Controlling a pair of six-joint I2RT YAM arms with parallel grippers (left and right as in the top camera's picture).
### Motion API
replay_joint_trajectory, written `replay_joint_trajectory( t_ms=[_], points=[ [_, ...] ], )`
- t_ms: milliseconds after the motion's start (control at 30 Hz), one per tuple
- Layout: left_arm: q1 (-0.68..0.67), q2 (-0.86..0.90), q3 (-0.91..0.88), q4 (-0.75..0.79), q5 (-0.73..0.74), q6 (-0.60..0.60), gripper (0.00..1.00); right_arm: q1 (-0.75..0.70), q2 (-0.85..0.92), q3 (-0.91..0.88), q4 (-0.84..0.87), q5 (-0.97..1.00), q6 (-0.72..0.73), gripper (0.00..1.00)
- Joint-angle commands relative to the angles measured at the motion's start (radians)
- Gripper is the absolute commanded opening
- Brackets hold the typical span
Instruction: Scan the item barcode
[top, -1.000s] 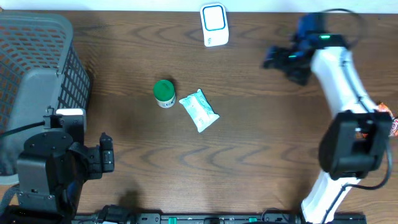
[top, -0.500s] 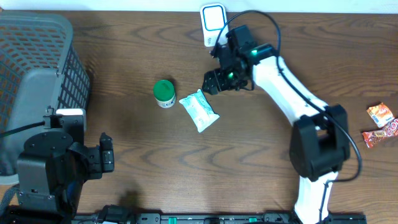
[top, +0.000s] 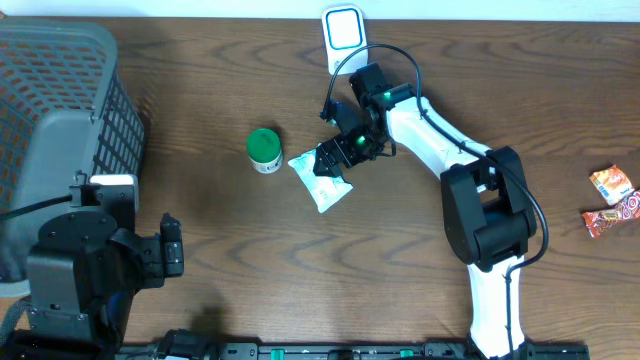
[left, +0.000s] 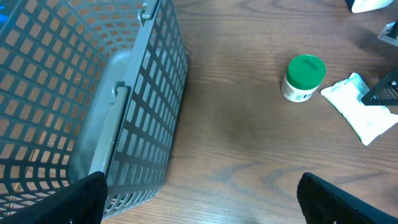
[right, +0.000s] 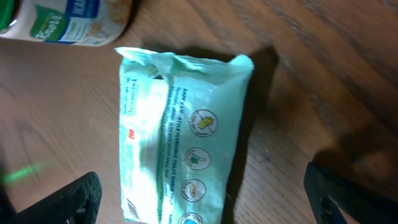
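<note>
A pale green packet of wet tissue lies flat at the table's middle, printed side up with round icons showing in the right wrist view. My right gripper hovers open over the packet's upper end, and its fingers stand wide on either side of the packet. A white scanner with a blue-framed face stands at the table's far edge. My left gripper is open and empty near the front left.
A green-lidded jar stands just left of the packet, close to the right gripper's path. A grey plastic basket fills the left side. Two snack packets lie at the far right edge.
The right arm has swung from the far right, past the scanner, leftward and down over the tissue packet. The left arm has stayed still.
</note>
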Motion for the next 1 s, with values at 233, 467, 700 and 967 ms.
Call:
replay_joint_trajectory(
  t_ms=[233, 467, 700, 967],
  points=[
    [0.004, -0.001, 0.0, -0.001, -0.005, -0.005, 0.98, 0.025, 0.177, -0.002, 0.021, -0.105, -0.038, 0.99],
    [0.004, -0.001, 0.0, -0.001, -0.005, -0.005, 0.98, 0.026, 0.186, -0.002, -0.02, -0.074, -0.052, 0.71],
    [0.004, -0.001, 0.0, -0.001, -0.005, -0.005, 0.98, 0.045, 0.187, -0.002, -0.113, 0.11, -0.125, 0.45],
    [0.004, -0.001, 0.0, -0.001, -0.005, -0.005, 0.98, 0.049, 0.187, 0.012, -0.097, 0.007, -0.132, 0.01]
  ],
)
